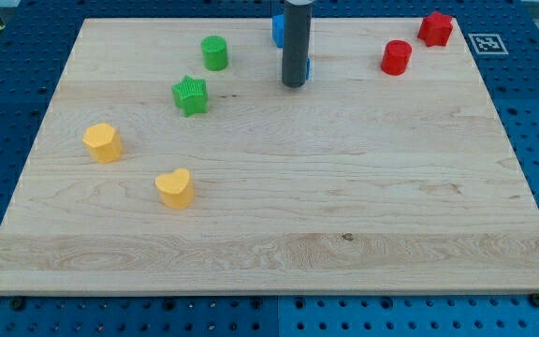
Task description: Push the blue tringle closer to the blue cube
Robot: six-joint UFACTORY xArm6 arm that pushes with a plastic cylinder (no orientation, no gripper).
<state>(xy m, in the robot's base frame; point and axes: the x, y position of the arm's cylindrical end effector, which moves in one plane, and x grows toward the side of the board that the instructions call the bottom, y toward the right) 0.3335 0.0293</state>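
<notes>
My tip (295,84) rests on the board near the view's top centre. The dark rod hides most of two blue blocks. One blue block (276,30) shows as a strip on the rod's left, near the board's top edge. The other blue block (308,68) shows as a thin sliver on the rod's right, just above the tip and apparently touching the rod. I cannot tell which one is the triangle and which the cube. The two blue pieces lie close together, about one block apart.
A green cylinder (214,52) and a green star (190,95) lie left of the tip. A yellow hexagon-like block (103,142) and a yellow heart (174,187) lie at the lower left. A red cylinder (396,57) and a red block (435,28) lie at the top right.
</notes>
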